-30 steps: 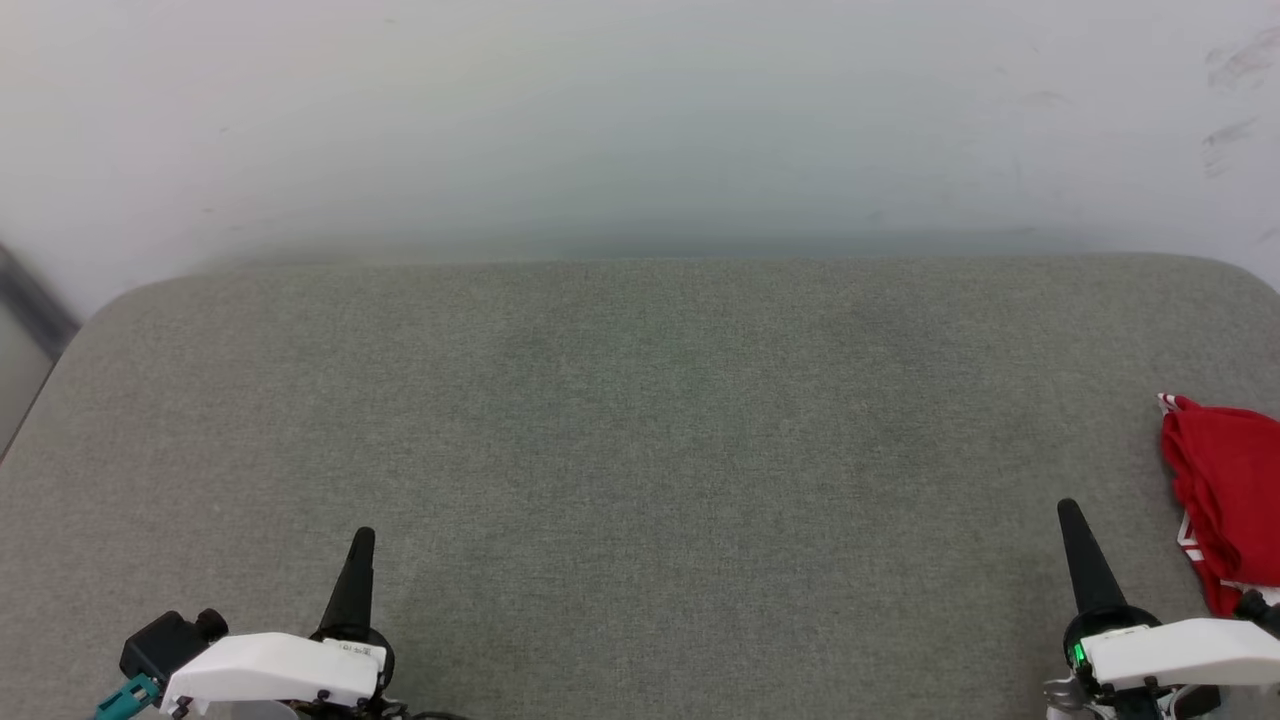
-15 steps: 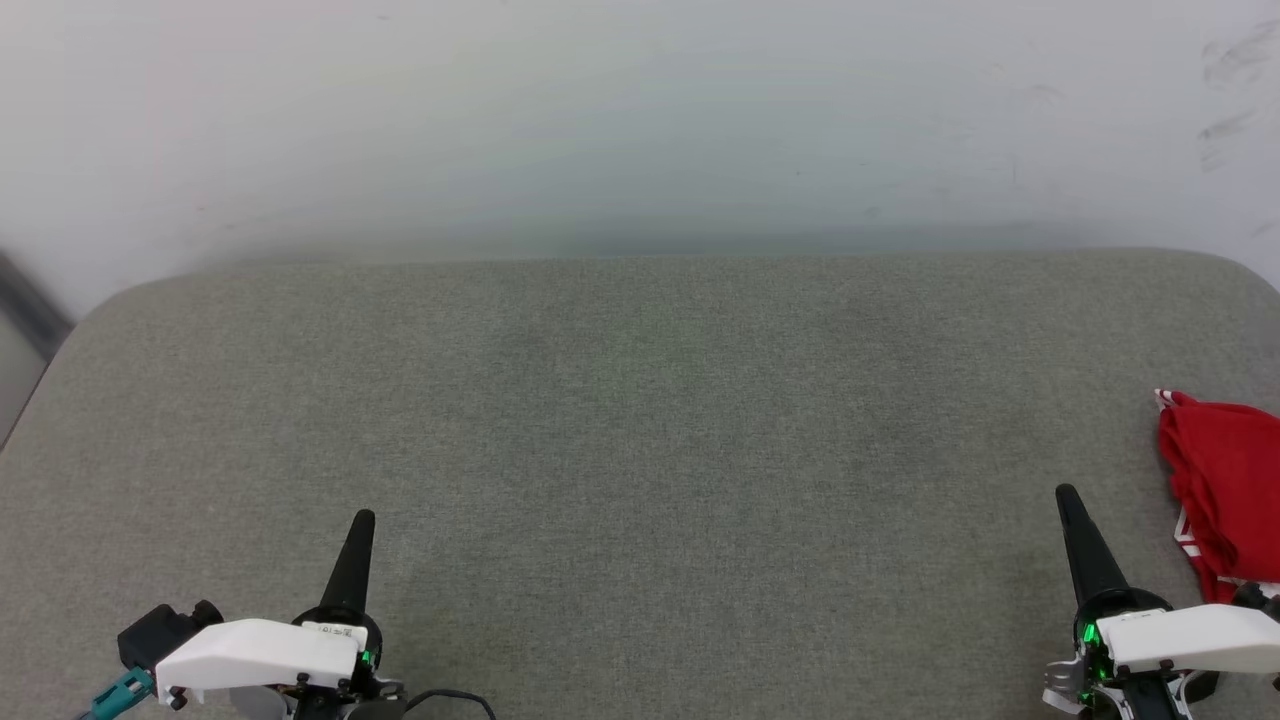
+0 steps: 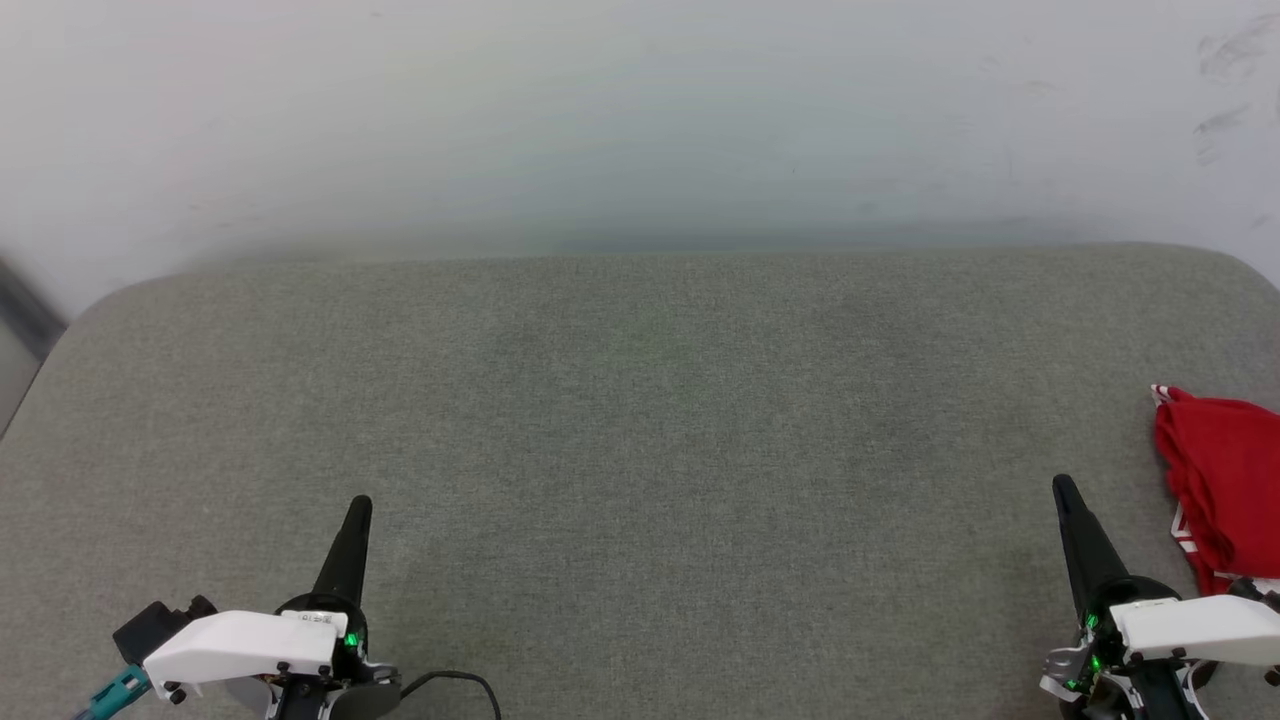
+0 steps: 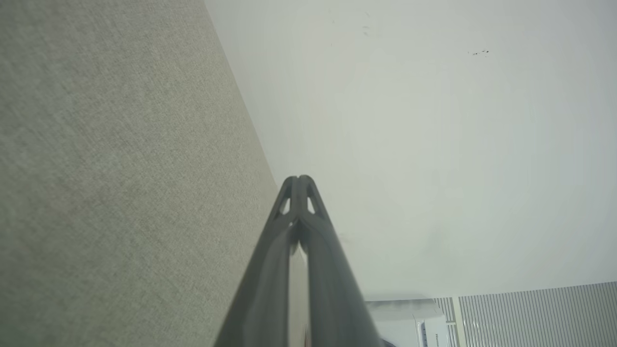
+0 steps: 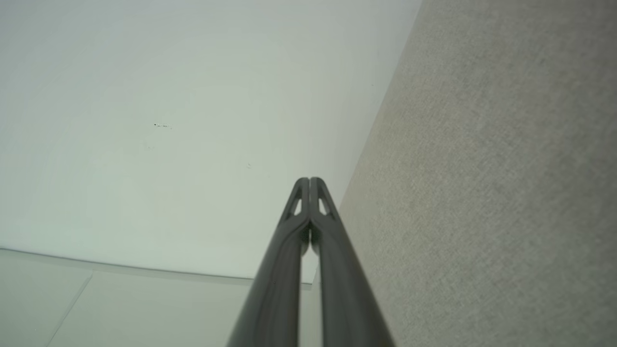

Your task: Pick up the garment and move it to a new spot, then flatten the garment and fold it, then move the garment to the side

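Slightly farther up the head view than a second ago, the left gripper (image 3: pixel 359 503) and the right gripper (image 3: pixel 1061 483) both point forward over the grey fabric-covered surface (image 3: pixel 640 450). The whole picture has drifted a little as well, so part of that shift is the camera's. A thin black cable (image 3: pixel 462 684) now loops beside the left wrist housing. Both pairs of jaws are clenched, fingertips touching, as the two wrist views show. The folded red fabric garment (image 3: pixel 1218 470) with red-white striped trim lies on the surface at the right edge of the head view, cut off by the frame. It is just beside the right gripper but apart from its fingers. Behind the surface rises a pale, scuffed wall (image 3: pixel 640 120).
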`<state>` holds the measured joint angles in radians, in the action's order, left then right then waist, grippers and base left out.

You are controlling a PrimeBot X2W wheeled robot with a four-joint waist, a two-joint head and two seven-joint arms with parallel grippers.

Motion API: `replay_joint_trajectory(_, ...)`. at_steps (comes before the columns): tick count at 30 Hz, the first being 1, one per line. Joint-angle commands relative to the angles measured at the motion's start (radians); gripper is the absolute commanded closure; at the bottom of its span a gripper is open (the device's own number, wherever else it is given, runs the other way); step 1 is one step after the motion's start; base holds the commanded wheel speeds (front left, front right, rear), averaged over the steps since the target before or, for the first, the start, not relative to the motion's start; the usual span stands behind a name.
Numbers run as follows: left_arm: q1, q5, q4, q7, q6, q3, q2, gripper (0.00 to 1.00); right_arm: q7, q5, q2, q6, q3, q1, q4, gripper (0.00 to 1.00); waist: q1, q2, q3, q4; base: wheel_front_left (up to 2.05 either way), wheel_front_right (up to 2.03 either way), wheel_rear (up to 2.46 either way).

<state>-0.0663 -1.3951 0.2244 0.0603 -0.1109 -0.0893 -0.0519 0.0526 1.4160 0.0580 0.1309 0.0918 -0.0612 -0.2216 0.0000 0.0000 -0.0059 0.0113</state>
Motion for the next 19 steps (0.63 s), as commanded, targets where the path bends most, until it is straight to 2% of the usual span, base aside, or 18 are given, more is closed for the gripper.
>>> replay_joint_trajectory(1, -0.017, -0.018, 0.0, 0.006, -0.005, -0.004, -0.001, 1.0, 0.004, 0.02, 0.004, 0.0, 0.003, -0.022, 0.001, 1.0, 0.0, 0.0, 0.0, 0.0, 0.0, 0.0, 0.0)
replay_joint_trajectory(19, -0.043, -0.176, 0.018, 0.045, -0.02, -0.021, 0.0, 1.0, 0.045, 0.166, 0.001, 0.0, 0.011, -0.049, -0.019, 1.0, 0.0, 0.0, 0.007, -0.009, 0.0, 0.0, 0.0)
